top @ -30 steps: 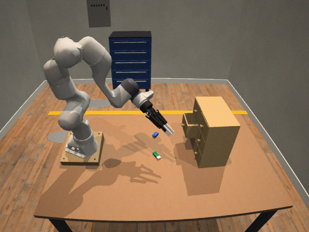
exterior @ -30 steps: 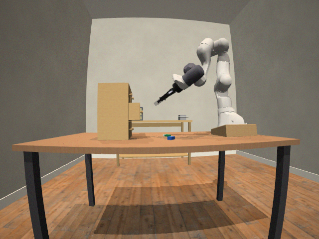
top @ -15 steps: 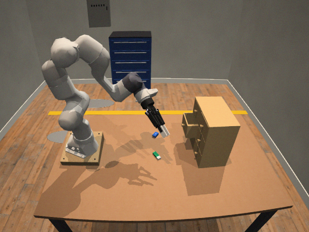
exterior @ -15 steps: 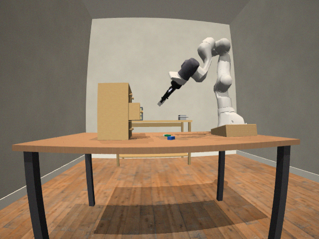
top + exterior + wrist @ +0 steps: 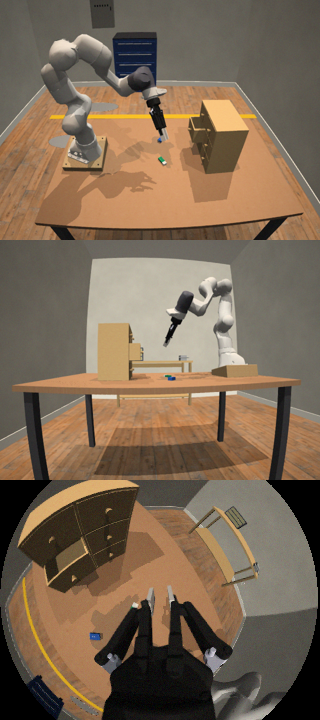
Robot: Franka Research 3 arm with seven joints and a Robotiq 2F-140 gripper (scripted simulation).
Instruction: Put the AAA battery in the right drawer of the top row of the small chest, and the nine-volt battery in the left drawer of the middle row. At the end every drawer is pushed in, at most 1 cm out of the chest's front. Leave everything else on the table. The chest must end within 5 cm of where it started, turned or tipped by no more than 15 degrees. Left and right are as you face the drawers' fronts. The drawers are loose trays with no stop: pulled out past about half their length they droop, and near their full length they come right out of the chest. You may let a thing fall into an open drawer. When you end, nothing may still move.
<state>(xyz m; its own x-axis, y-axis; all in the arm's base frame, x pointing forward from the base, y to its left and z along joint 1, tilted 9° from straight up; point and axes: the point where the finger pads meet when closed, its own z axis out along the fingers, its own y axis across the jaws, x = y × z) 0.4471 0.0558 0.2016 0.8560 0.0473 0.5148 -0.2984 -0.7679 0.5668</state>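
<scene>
The gripper (image 5: 164,136) (image 5: 165,344) (image 5: 160,592) hangs with its fingers narrowly parted, nothing between. The blue block (image 5: 159,140) (image 5: 171,378) (image 5: 95,636), likely the 9-volt battery, lies on the table; the middle-left drawer (image 5: 191,133) (image 5: 134,351) (image 5: 64,583) stands open, presumably for it. AAA battery? Can't spot it.

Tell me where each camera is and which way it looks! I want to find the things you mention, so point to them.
Top: high up, looking down across the table (image 5: 129,211) (image 5: 206,388) (image 5: 165,572); whole arm (image 5: 93,51) (image 5: 225,309) (image 5: 237,686) shows.
Exterior: low, beyond the table's opposite side, facing across; whole arm shows.
Wrist: on the arm, facing the chest (image 5: 224,116) (image 5: 113,351) (image 5: 117,525) and table; tool (image 5: 164,136) (image 5: 165,344) (image 5: 160,592) shows.
Top and exterior share the chest, seen from opposite sides.
</scene>
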